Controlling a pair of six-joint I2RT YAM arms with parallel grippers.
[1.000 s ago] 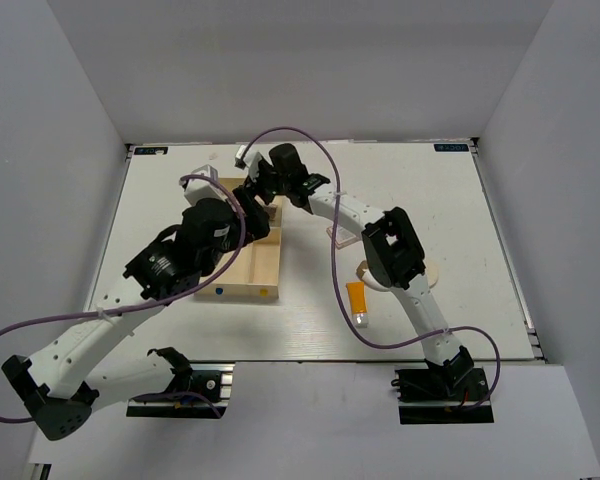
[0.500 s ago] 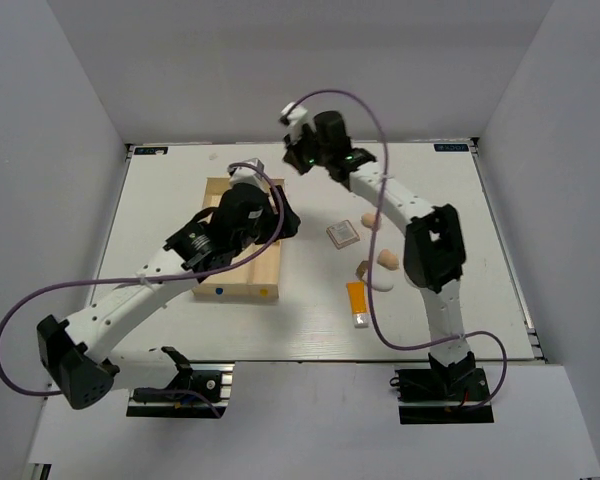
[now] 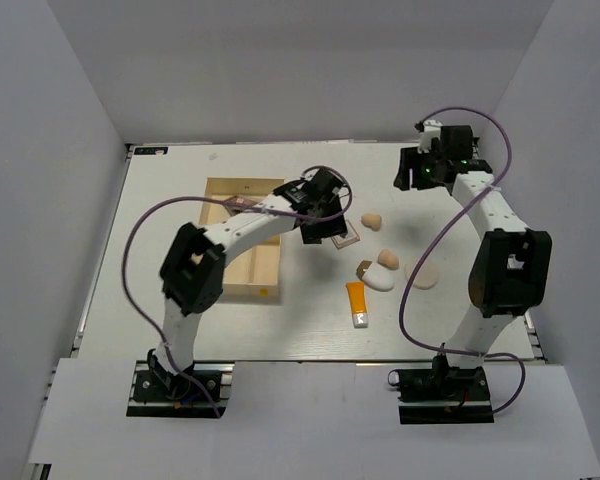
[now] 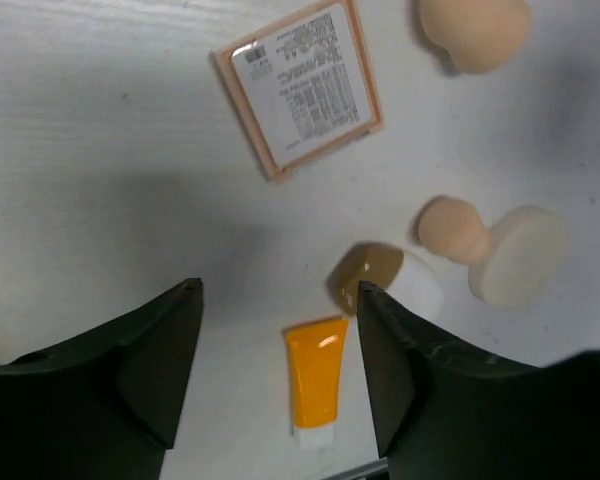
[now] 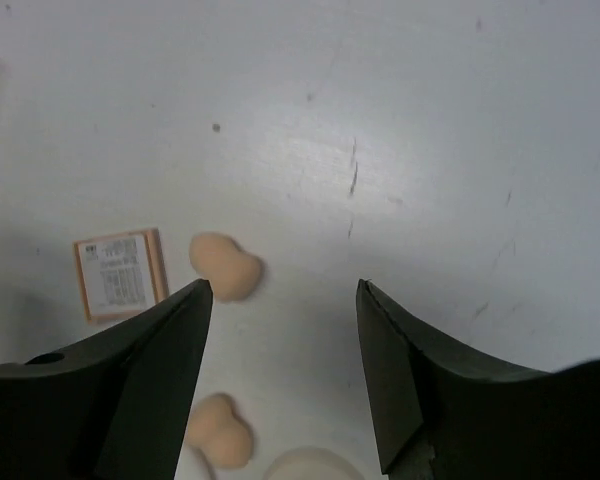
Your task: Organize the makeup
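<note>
Over the middle of the table (image 3: 140,300), in the overhead view, the left gripper (image 3: 332,228) hangs above the square compact (image 3: 348,239), just right of the wooden box (image 3: 242,291). The right gripper (image 3: 408,172) is held well apart at the far right, over bare surface. The loose makeup lies in a cluster between them: far sponge (image 3: 371,220), near sponge (image 3: 388,259), white oval piece (image 3: 378,283), round puff (image 3: 423,273) and orange tube (image 3: 356,303), none of them in the box yet. The left arm hides only part of the box, so its contents cannot be fully told. From the left wrist, the left gripper (image 4: 277,295) is spread wide and empty. The square compact (image 4: 300,87) lies flat, label up, beyond its fingertips, and the orange tube (image 4: 317,380) sits between the fingers lower down. The near sponge (image 4: 450,225) touches the round puff (image 4: 520,255), with the white oval piece (image 4: 420,292) just beside them. From the right wrist, the right gripper (image 5: 280,290) is likewise wide and holds nothing, with the square compact (image 5: 120,272) and the far sponge (image 5: 225,265) side by side below it. The step in hand looks like the left arm's approach to its next piece, probably the compact. That calls for shifting over it and coming down to straddle its thin edges squarely, since a flat piece may slip.
</note>
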